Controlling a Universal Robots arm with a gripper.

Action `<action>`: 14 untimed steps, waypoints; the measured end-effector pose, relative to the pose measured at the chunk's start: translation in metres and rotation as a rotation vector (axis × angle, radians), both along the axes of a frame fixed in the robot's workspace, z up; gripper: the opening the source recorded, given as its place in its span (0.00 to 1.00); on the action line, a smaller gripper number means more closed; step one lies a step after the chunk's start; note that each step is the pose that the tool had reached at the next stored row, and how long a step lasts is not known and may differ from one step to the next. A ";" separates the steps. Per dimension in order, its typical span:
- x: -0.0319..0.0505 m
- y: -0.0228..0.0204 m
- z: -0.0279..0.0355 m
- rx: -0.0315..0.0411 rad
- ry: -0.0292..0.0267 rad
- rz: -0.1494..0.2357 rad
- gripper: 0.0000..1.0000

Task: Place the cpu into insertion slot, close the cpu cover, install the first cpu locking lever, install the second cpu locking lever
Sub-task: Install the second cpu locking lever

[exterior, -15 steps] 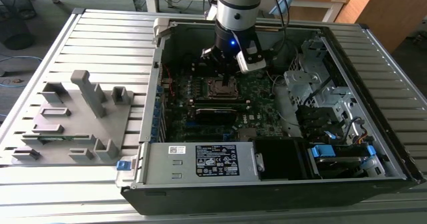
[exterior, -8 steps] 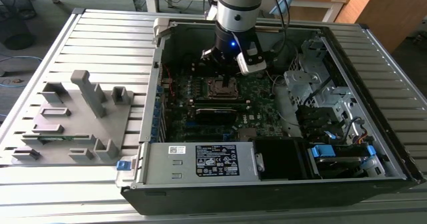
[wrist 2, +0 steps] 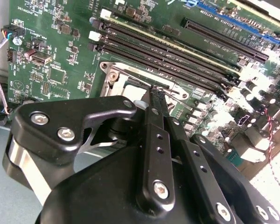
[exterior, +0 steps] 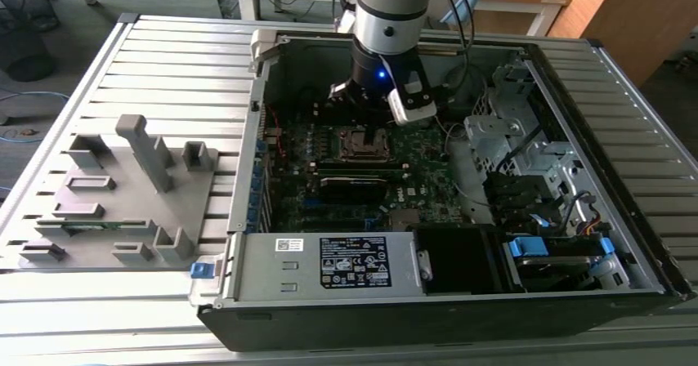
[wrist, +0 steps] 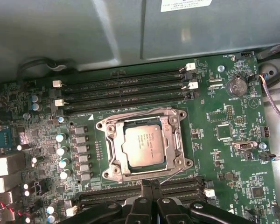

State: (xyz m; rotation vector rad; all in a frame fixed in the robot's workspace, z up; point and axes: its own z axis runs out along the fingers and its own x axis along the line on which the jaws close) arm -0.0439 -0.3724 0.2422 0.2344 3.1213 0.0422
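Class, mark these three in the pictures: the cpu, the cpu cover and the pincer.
cpu (wrist: 144, 148), first wrist view, middle of its grey top.
cpu cover (wrist: 174, 140), first wrist view, the frame's side bar beside the chip.
pincer (wrist: 147, 185), first wrist view, between its fingertips.

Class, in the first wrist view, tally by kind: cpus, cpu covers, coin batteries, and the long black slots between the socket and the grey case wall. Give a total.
cpu: 1
cpu cover: 1
coin battery: 1
long black slots: 4
Total: 7
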 end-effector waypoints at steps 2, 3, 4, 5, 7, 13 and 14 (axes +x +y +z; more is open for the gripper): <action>0.0000 -0.0007 -0.0001 -0.0002 0.0000 0.008 0.11; 0.0000 -0.0010 -0.0002 -0.0002 0.0000 0.013 0.11; 0.0000 -0.0012 -0.0003 -0.0003 -0.0001 0.017 0.11; 0.0000 -0.0014 -0.0004 -0.0004 -0.0001 0.022 0.11; 0.0000 -0.0017 -0.0006 -0.0014 0.0000 0.032 0.11; -0.0027 -0.0027 -0.0017 -0.0061 0.0001 0.053 0.11; -0.0037 -0.0028 -0.0021 -0.0065 0.0001 0.055 0.11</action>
